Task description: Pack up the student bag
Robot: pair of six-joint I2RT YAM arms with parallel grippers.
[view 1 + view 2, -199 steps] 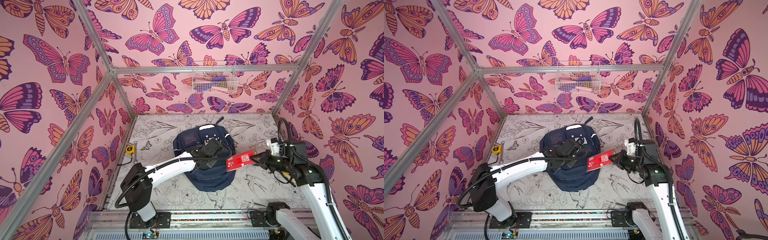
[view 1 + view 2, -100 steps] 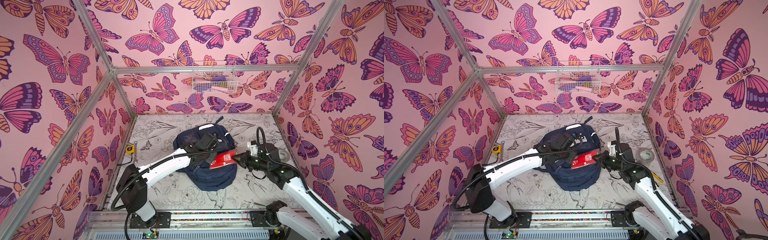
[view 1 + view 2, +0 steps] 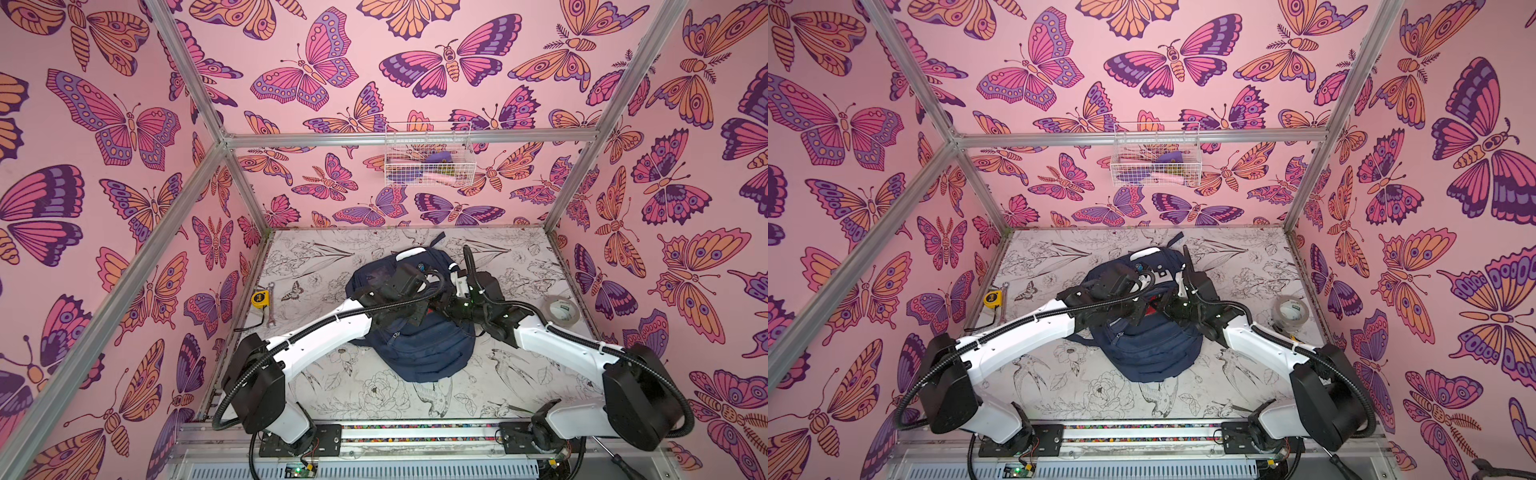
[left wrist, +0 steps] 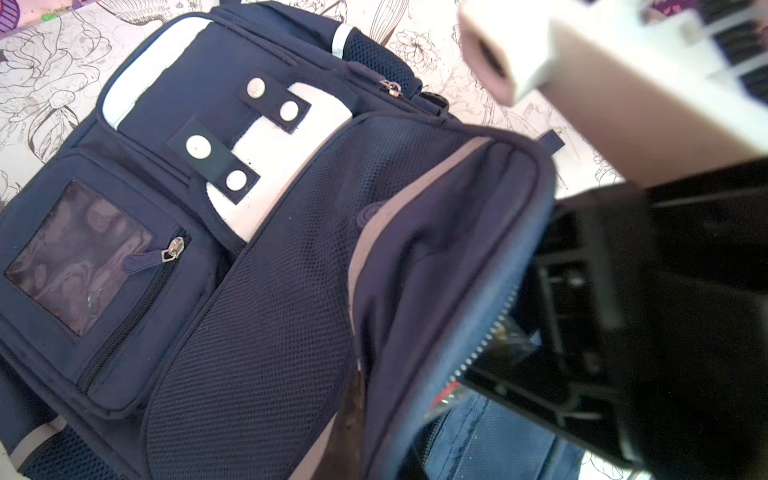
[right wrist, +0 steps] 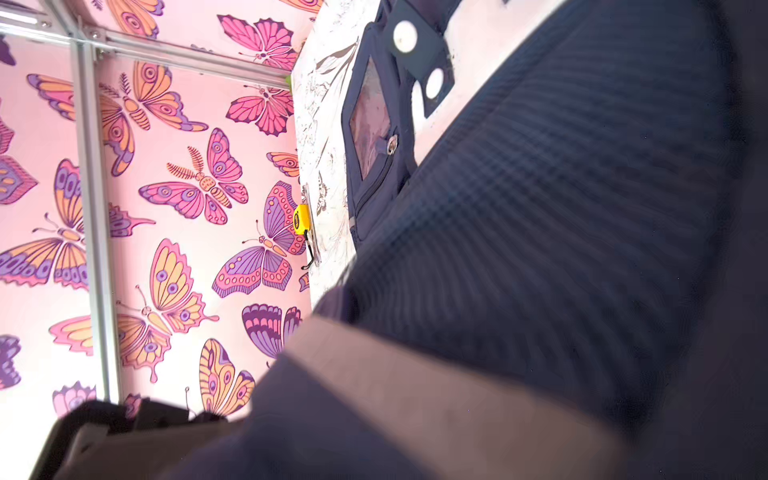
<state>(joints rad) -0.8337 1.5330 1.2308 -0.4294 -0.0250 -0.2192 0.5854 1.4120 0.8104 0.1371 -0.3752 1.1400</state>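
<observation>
Top views, student bag (image 3: pixel 419 353): lies flat at the centre of the table (image 3: pixel 332 386), top end toward 12 o'clock.
Top views, left gripper (image 3: pixel 409 311): reaches in from 8 o'clock over the bag's upper half; jaws closed.
Top views, right gripper (image 3: pixel 441 304): comes in from 4 o'clock, tip under the raised flap (image 3: pixel 386 276); jaws hidden, so open or closed cannot be told.
Top views, surroundings: tape measure (image 3: pixel 260 298) and wrench (image 3: pixel 270 307) at 9 o'clock of the bag, tape roll (image 3: pixel 562 308) at 3 o'clock, wire basket (image 3: pixel 392 158) on the back wall at 12 o'clock.
Left wrist view, opening: flap lifted, zip teeth exposed; the right gripper's black body sits inside, beside a red item (image 4: pixel 448 390).
Right wrist view, flap edge: runs into the dark left gripper body, which appears to pinch it.
Risk 1: thin fabric could slip from the pinch and drop onto the right gripper.
Risk 2: the red item could catch on the zip teeth or come back out if not fully released.
Risk 3: the 2 grippers work nearly touching, so a sideways withdrawal could make them collide.
Writing: none legible; the tape roll's dark label and the tape measure's panel are too small to read.
Bag markings: white patch with 4 pale studs on 2 dark tabs, no text.
</observation>
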